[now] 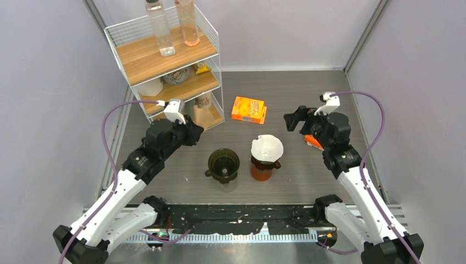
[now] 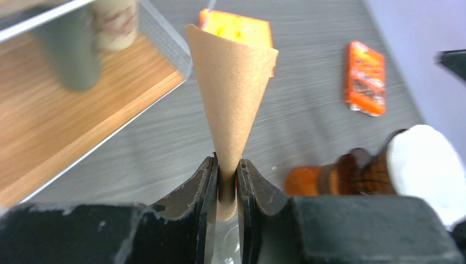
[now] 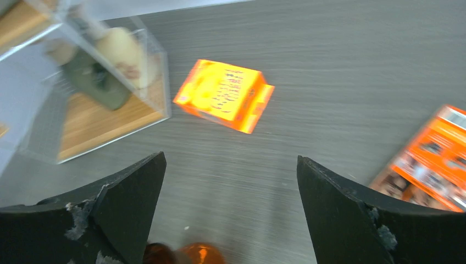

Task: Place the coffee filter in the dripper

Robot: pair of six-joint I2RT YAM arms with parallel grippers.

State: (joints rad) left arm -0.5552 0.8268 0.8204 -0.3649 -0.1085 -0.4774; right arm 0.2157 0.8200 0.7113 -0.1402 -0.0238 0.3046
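Note:
My left gripper (image 1: 193,131) (image 2: 226,181) is shut on the pointed tip of a brown paper cone coffee filter (image 2: 233,93), which stands up from the jaws next to the shelf's bottom corner (image 1: 201,114). An empty dark green dripper (image 1: 223,164) sits on the table in front of it. An amber dripper (image 1: 264,168) (image 2: 357,170) beside it holds a white filter (image 1: 267,147) (image 2: 426,165). My right gripper (image 1: 294,120) (image 3: 231,187) is open and empty, above the table right of the amber dripper, whose edge shows in the right wrist view (image 3: 189,254).
A wire shelf with wooden boards (image 1: 165,55) (image 2: 55,121) (image 3: 93,121) stands at the back left, holding bottles and cups. An orange box (image 1: 248,109) (image 2: 242,27) (image 3: 224,94) lies behind the drippers. An orange packet (image 1: 313,141) (image 2: 364,77) (image 3: 434,159) lies under my right arm.

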